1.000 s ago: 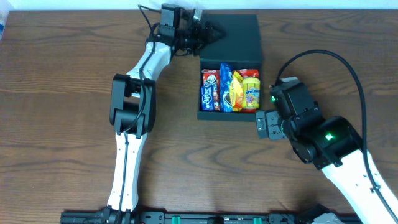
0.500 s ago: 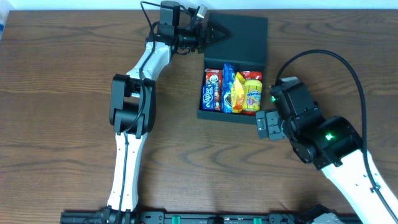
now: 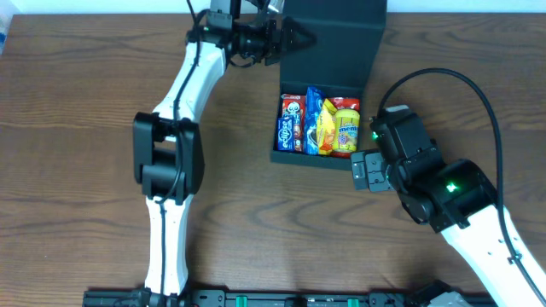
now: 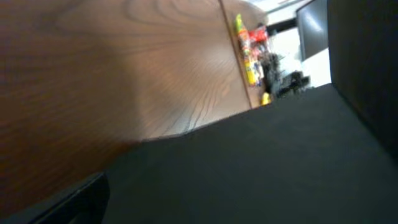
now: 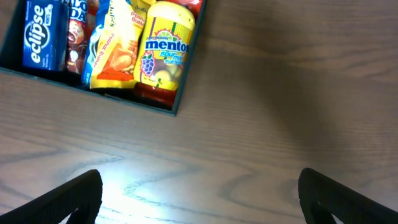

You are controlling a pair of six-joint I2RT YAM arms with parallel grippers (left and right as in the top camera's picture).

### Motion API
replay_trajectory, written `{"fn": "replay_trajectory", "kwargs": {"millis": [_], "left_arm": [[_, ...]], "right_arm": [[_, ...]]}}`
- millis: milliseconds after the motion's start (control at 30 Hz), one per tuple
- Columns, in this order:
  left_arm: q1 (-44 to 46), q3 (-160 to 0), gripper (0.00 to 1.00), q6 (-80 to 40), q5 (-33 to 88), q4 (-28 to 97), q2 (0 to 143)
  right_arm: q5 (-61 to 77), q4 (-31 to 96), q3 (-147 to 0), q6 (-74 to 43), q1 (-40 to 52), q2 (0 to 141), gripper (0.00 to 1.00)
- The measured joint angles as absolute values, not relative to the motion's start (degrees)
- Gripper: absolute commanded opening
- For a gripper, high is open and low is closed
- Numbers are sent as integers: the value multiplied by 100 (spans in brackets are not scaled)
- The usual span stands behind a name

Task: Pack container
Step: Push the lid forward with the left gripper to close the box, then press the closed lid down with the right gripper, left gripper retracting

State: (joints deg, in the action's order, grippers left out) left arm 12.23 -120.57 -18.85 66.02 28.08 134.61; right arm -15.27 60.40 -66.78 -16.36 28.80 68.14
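The container [image 3: 314,158] is a dark square box on the table, holding a blue Eclipse pack [image 3: 284,132], snack packets [image 3: 320,124] and a yellow Mentos tub [image 3: 345,128]. Its hinged lid [image 3: 341,38] stands raised at the back. My left gripper [image 3: 286,40] is shut on the lid's left edge. In the left wrist view the lid [image 4: 249,168] fills the lower right and one finger [image 4: 74,202] shows. My right gripper [image 3: 363,170] is open and empty over the bare table, just right of the box's front corner. The right wrist view shows that corner [image 5: 176,107], the Mentos tub [image 5: 165,46] and the gripper [image 5: 199,205].
The brown wooden table [image 3: 77,170] stretches left and in front of the box. The left arm [image 3: 166,153] reaches up the left side to the back edge. The right arm's black cable [image 3: 461,81] loops right of the box.
My left gripper has swung the lid up from lying flat behind the box to standing raised, and the left arm shifted left. The right arm has not moved.
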Motion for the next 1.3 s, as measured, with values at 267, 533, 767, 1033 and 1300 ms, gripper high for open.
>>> {"fn": "replay_trajectory", "kwargs": {"millis": [267,533,767,1033,1300], "left_arm": [[1221,-12079,96,-799,6038,4272,12890],[1315,-12090,96,-16,5627,5706,12495],[1564,-12090,96,287,5201,6449,12162],[1619,-12090,96,329,4720,6829,11445],[1619,-12101,96,281,4117,7454,10879]], "right_arm": [[-1529,6003,-6678,-1636,2880,6814,99],[-1527,5955,-6678,-1636,2880,6814,99],[-1527,5953,-6678,-1636,2880,6814,99],[-1529,5918,-6678,-1636,2880,6814,99],[-1433,5629,-6678,-1636,2880,6814,99]]}}
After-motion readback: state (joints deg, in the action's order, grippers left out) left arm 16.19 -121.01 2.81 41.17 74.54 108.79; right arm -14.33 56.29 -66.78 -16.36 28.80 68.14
